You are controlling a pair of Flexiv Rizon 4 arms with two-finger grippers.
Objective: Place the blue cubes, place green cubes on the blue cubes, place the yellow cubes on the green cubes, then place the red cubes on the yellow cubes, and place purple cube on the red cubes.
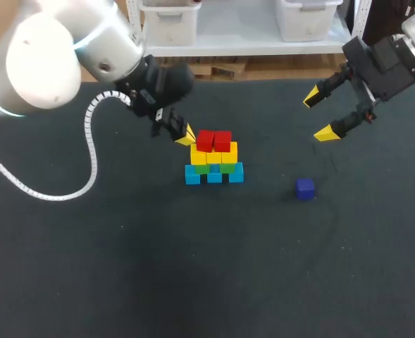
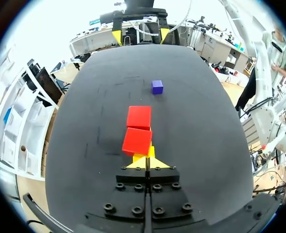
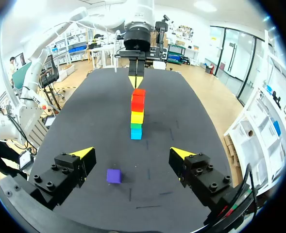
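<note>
Left of centre in the head view, the left gripper (image 1: pixel 187 135) hung pressed together and empty just beside the stack (image 1: pixel 214 160), while the purple cube (image 1: pixel 305 188) lay lower right, nearer the spread right gripper (image 1: pixel 318 115) above it.

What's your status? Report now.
Left end effector shut, empty, by red cubes. Right end effector open, empty. Purple cube loose on table, nothing blocking it.

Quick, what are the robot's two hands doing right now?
Left gripper: shut, holding nothing.
Right gripper: open, holding nothing.
</note>
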